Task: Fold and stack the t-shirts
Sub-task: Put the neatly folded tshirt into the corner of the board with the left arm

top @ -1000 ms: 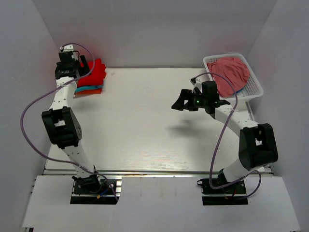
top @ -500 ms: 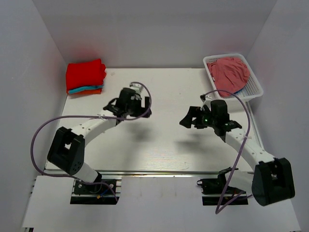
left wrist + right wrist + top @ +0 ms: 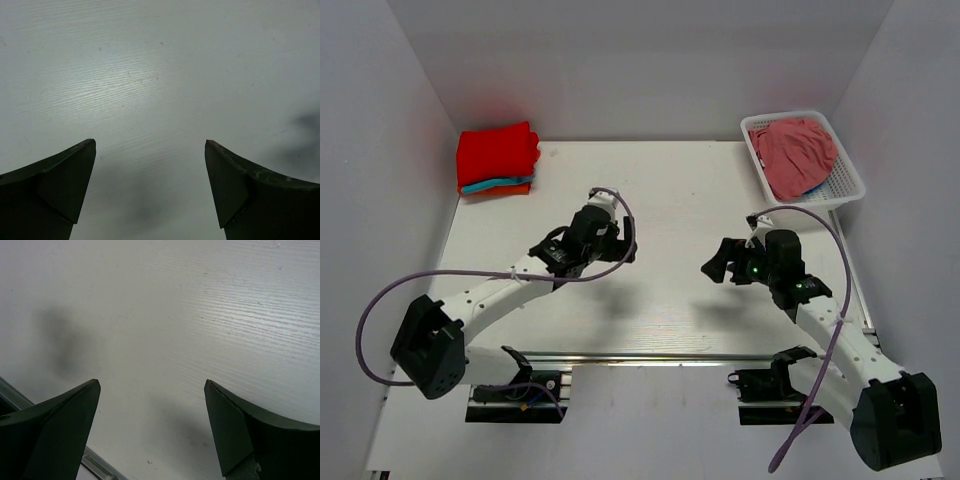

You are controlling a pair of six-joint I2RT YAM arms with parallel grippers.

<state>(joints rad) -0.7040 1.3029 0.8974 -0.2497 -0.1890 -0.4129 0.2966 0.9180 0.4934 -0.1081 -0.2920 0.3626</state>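
Note:
The t-shirts lie folded in a stack at the table's back left corner: a bright red one [image 3: 498,153] on top, a teal one [image 3: 492,185] under it and an orange one [image 3: 506,190] at the bottom. My left gripper [image 3: 620,240] hovers over the bare table left of centre, open and empty, well away from the stack. My right gripper [image 3: 715,258] hovers right of centre, also open and empty. In the left wrist view the left gripper [image 3: 150,145] frames only white tabletop. The right wrist view shows the right gripper [image 3: 151,382] over bare tabletop too.
A white basket [image 3: 852,176] at the back right holds a crumpled pink garment [image 3: 798,155]. White walls close in the table on three sides. A metal rail [image 3: 650,356] runs along the near edge, and its corner [image 3: 95,462] shows in the right wrist view.
My left arm swung from the stack at the back left to the table's middle, leaving the red shirt on top. My right arm drew back toward the near edge. Both grippers stayed open.

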